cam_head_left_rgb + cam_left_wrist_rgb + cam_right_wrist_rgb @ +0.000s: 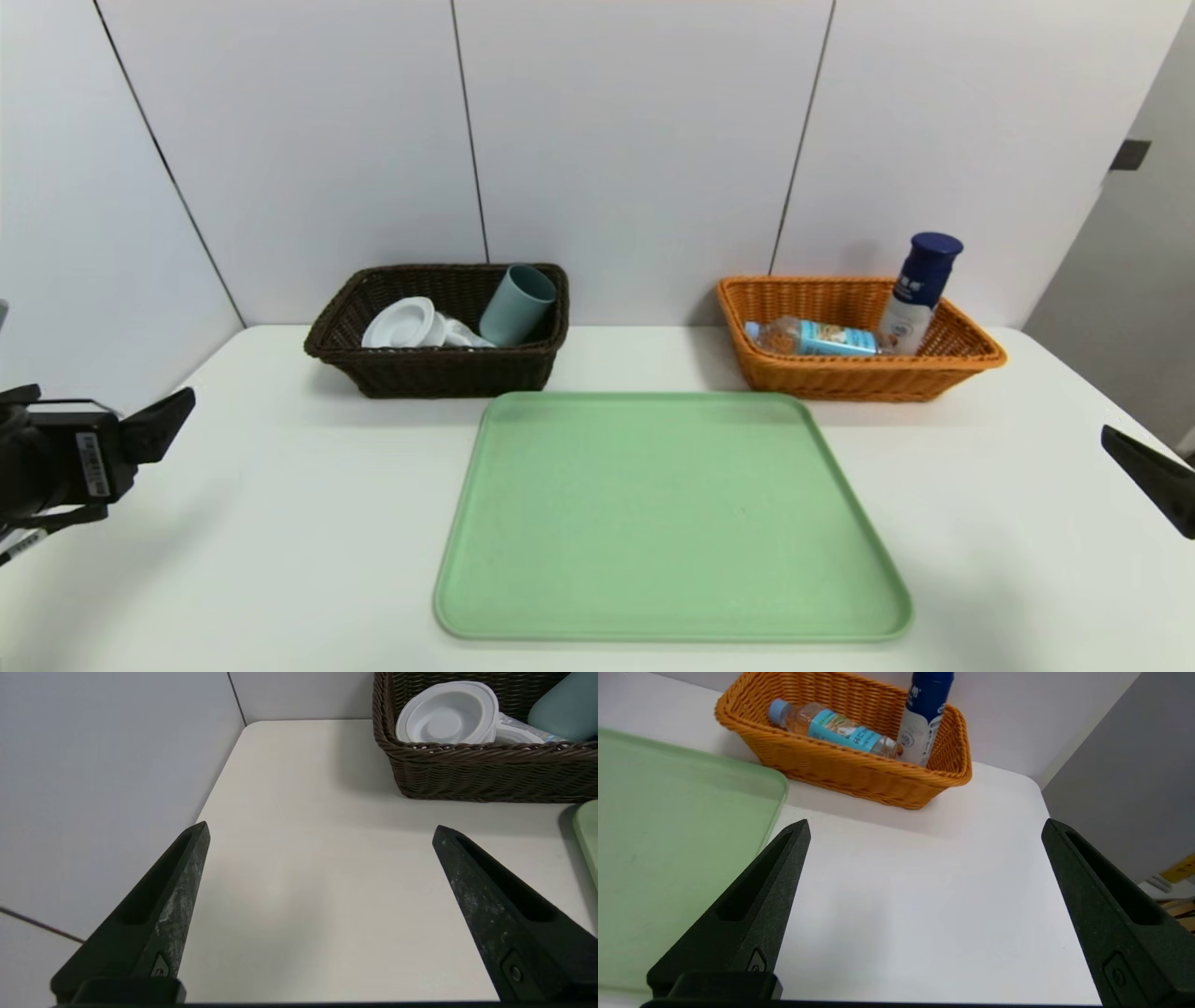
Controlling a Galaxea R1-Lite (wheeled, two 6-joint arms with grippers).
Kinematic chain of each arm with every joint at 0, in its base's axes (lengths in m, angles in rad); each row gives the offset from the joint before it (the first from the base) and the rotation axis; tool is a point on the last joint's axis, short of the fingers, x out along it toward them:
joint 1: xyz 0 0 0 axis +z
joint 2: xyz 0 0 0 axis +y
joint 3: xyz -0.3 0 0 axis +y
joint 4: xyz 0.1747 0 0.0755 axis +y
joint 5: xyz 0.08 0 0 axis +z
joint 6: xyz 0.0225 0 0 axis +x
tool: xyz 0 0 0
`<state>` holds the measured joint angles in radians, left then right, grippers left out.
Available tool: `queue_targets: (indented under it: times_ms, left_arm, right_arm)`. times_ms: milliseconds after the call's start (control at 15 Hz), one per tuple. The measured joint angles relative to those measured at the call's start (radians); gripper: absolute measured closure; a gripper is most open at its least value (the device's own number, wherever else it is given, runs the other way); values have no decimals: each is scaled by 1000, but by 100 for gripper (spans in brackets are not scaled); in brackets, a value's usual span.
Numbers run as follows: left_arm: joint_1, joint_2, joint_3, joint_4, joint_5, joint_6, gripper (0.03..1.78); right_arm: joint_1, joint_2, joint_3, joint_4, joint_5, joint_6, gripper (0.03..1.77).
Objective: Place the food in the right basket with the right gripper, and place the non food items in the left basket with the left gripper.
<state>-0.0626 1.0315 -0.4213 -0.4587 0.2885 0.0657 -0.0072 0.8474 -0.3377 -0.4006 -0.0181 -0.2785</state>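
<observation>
The orange right basket [962, 359] [840, 772] holds the food: a clear water bottle [810, 337] [833, 727] lying flat and a white bottle with navy cap [920, 291] [924, 716] leaning on the wall. The dark brown left basket [439, 369] [481, 772] holds the non food items: a teal-grey cup [516, 304] [567, 707], a round white case [400, 323] [446, 714] and a slim white bottle [465, 333] [518, 731]. My left gripper [320, 830] hangs open over bare table at the far left. My right gripper [924, 828] is open at the far right, empty.
A green tray [667, 518] [668, 826] [589, 833] lies empty at the table's centre, between the arms and in front of both baskets. The white table [280, 485] ends at a wall behind the baskets and on the left.
</observation>
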Motion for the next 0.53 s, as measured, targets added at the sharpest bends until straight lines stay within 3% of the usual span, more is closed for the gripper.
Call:
queue_targets:
  times_ms: [267,533]
  left_arm:
    - [1,-175,171,8,-1,-52,12]
    - [3,-334,293,7,-6,-64,12]
  right_arm:
    - [-41,-152,91,63,21,1,9]
    - [-83,-354,129,240,106,6,9]
